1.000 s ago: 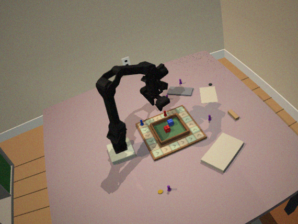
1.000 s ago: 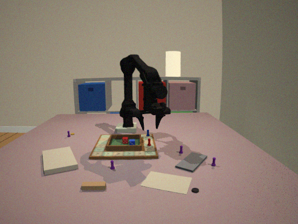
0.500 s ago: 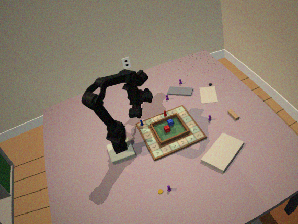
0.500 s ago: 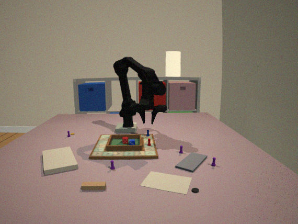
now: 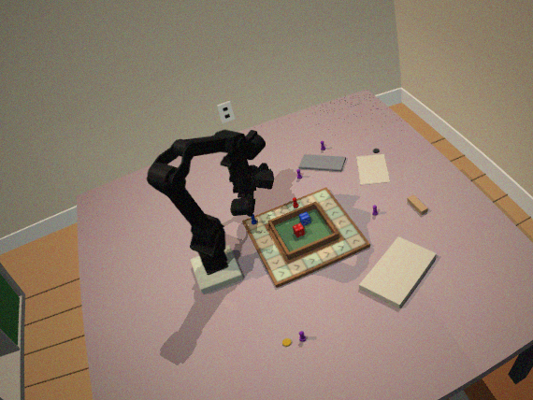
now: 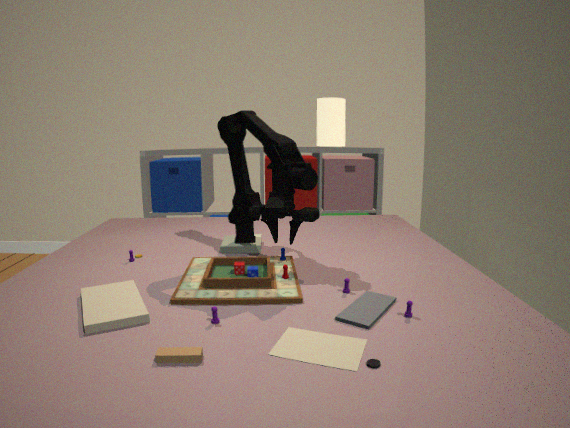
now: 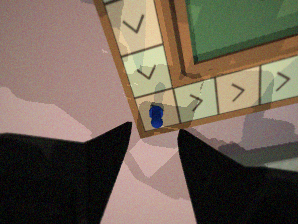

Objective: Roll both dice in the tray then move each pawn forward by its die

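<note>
The game board (image 5: 299, 267) (image 6: 235, 295) (image 7: 145, 72) lies mid-table with the wooden tray (image 5: 304, 250) (image 6: 237, 283) (image 7: 175, 45) at its centre. The red die (image 5: 298, 230) (image 6: 239, 268) and the blue die (image 5: 305, 218) (image 6: 252, 271) rest inside the tray. The blue pawn (image 5: 253, 219) (image 6: 282, 254) (image 7: 156, 116) stands upright on a corner square of the board. The red pawn (image 5: 295, 202) (image 6: 285, 271) stands on a square along the same side. My gripper (image 6: 282, 239) (image 7: 155, 130) is open and empty, hanging a little above the blue pawn, fingers pointing down.
Several purple pawns (image 5: 298, 174) (image 5: 374, 210) (image 5: 302, 335) stand around the board. A grey slab (image 5: 323, 162), a paper sheet (image 5: 372, 168), a wooden block (image 5: 417, 205), a white box (image 5: 397, 271), a yellow disc (image 5: 286, 342) and a black disc (image 5: 376, 150) lie on the table. The arm's base (image 5: 216, 275) stands left of the board.
</note>
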Available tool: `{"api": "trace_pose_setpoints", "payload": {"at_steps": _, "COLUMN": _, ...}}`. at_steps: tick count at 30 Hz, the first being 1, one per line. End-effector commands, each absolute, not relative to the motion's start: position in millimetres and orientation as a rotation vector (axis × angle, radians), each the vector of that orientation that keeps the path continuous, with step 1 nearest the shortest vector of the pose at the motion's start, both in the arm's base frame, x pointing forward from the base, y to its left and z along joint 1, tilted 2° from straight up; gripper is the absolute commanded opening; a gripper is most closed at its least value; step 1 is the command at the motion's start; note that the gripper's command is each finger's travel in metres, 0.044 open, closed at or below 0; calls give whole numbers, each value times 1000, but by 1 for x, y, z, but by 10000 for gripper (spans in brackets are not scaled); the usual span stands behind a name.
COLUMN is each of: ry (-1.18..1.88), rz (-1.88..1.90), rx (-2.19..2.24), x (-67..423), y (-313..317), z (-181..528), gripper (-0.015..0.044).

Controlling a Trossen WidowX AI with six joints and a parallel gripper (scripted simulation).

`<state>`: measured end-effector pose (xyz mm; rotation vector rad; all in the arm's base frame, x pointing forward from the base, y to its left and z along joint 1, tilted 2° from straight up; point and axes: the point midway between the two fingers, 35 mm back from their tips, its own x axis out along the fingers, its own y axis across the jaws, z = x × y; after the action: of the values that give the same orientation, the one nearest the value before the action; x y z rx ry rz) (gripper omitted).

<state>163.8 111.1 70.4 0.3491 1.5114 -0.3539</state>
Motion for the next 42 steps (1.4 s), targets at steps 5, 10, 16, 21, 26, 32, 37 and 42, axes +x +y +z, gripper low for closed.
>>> {"api": "trace_pose_setpoints", "payload": {"at_steps": 5, "ry": 1517, "rz": -362, "rx": 346, "x": 163, "y": 110, "z": 56, "gripper": 200}}
{"api": "trace_pose_setpoints", "payload": {"at_steps": 10, "ry": 1517, "rz": -362, "rx": 346, "x": 163, "y": 110, "z": 48, "gripper": 200}}
{"api": "trace_pose_setpoints", "payload": {"at_steps": 16, "ry": 1517, "rz": -362, "rx": 346, "x": 163, "y": 109, "z": 39, "gripper": 200}}
{"api": "trace_pose_setpoints", "payload": {"at_steps": 21, "ry": 1517, "rz": -362, "rx": 346, "x": 163, "y": 109, "z": 32, "gripper": 200}}
{"api": "trace_pose_setpoints", "payload": {"at_steps": 26, "ry": 1517, "rz": -362, "rx": 346, "x": 163, "y": 109, "z": 32, "gripper": 95}}
{"api": "trace_pose_setpoints", "payload": {"at_steps": 32, "ry": 1517, "rz": -362, "rx": 346, "x": 163, "y": 109, "z": 32, "gripper": 35}}
{"api": "trace_pose_setpoints", "payload": {"at_steps": 37, "ry": 1517, "rz": -362, "rx": 346, "x": 163, "y": 109, "z": 32, "gripper": 0}}
{"api": "trace_pose_setpoints", "payload": {"at_steps": 42, "ry": 1517, "rz": -362, "rx": 346, "x": 165, "y": 112, "z": 49, "gripper": 0}}
